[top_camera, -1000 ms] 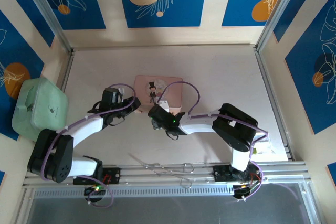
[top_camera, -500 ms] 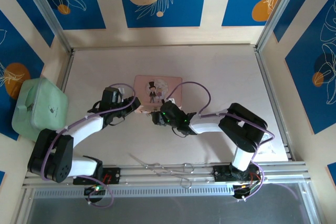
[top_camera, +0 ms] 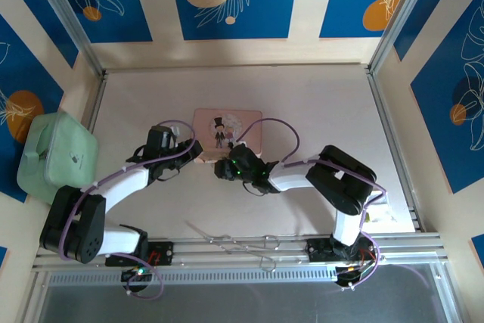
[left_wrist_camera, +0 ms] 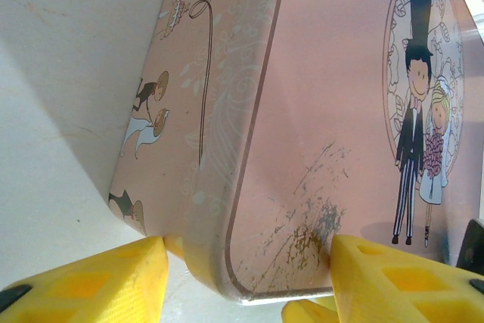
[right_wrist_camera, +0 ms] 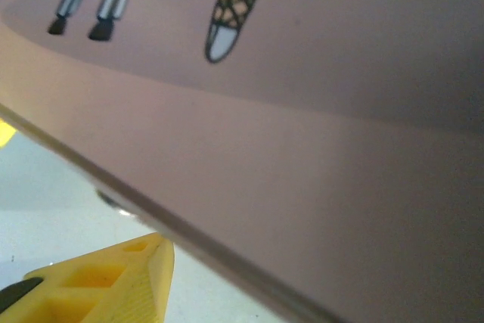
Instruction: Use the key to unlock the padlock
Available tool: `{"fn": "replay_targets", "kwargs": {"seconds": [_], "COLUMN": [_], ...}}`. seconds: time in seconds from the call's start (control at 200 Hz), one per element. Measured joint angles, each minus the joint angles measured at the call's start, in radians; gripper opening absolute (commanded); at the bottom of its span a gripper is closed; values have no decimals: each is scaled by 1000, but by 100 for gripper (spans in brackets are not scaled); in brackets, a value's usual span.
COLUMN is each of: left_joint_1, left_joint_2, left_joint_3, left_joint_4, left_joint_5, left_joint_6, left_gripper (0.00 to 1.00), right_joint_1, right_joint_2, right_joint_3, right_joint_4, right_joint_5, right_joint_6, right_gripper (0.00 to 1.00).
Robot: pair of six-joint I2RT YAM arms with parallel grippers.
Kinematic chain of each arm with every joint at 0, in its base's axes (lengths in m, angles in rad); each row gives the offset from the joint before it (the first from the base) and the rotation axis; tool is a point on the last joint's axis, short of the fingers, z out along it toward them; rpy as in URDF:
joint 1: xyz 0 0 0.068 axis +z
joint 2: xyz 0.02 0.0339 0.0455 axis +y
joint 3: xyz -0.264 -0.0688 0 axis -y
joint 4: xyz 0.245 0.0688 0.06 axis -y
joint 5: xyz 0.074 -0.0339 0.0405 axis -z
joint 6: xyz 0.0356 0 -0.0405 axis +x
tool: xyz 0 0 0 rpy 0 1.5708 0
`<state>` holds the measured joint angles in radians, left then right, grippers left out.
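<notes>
Pink tin box (top_camera: pixel 229 134): flat, rounded corners, glossy printed lid with a cartoon bride and groom, paint scuffed near one corner (left_wrist_camera: pixel 310 225). Left claw (left_wrist_camera: pixel 249 277): yellow ribbed fingers spread wide, straddling that corner. Right claw (top_camera: pixel 224 169): at the box's near edge; one yellow finger (right_wrist_camera: pixel 106 277) visible beside the box wall, open, but how wide cannot be told. The padlock cannot be made out. Matte pale table (top_camera: pixel 318 104); thin silver wire pieces (top_camera: pixel 234 243) near the bases.

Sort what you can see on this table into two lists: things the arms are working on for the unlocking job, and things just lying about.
In use:
pink tin
left gripper, fingers either side of the tin's corner
right gripper, at the tin's near edge

Lying about:
green case
wire pieces
</notes>
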<state>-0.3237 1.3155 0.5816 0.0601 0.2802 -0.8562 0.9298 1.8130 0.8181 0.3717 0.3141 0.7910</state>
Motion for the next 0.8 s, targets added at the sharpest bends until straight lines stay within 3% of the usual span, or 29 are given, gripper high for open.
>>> {"fn": "replay_targets", "kwargs": {"seconds": [0.8], "left_joint_1": [0], "left_joint_2": [0], "left_joint_3": [0], "left_joint_4": [0], "left_joint_5": [0], "left_joint_6": [0], "left_gripper": [57], "right_joint_1": [0], "right_joint_2": [24], "right_joint_3": [44], "right_joint_4": [-52], "right_joint_5": [14], "right_joint_6": [-21], "right_gripper": [24]}}
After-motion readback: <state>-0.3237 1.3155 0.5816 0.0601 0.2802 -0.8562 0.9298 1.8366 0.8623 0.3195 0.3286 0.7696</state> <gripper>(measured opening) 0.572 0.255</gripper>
